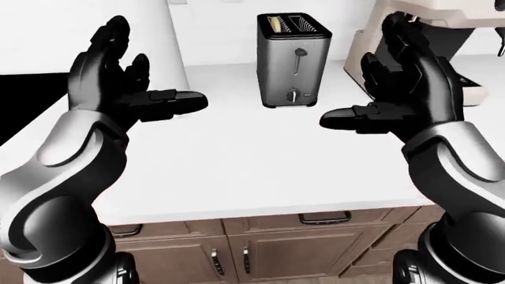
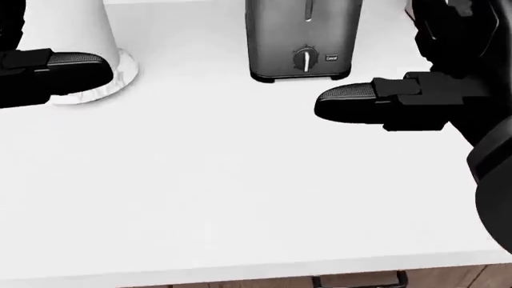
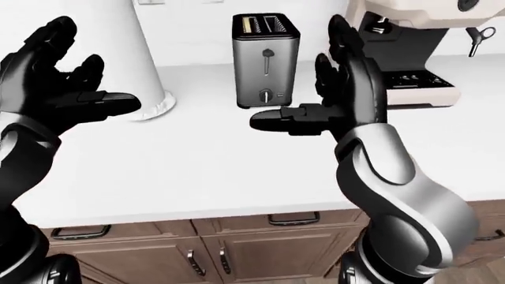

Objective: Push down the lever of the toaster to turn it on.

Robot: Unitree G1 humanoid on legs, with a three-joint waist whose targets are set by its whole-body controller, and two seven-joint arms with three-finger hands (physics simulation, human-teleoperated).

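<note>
A steel two-slot toaster (image 1: pixel 293 59) stands upright on the white counter (image 1: pixel 237 160), near the top middle of the left-eye view. Its lever (image 1: pixel 300 53) sits high in the slot on its face, above a round knob (image 2: pixel 304 59). Bread shows in one slot. My left hand (image 1: pixel 142 83) is open and empty, held above the counter left of the toaster. My right hand (image 1: pixel 367 77) is open and empty, to the right of the toaster and nearer to me, thumb pointing left. Neither hand touches the toaster.
A tall white cylinder (image 1: pixel 170 53) on a white frilled base stands left of the toaster. A cream and black coffee machine (image 3: pixel 402 41) stands to its right. Wooden drawers and doors with dark handles (image 1: pixel 324 219) lie below the counter edge. A black surface (image 1: pixel 23 100) lies at far left.
</note>
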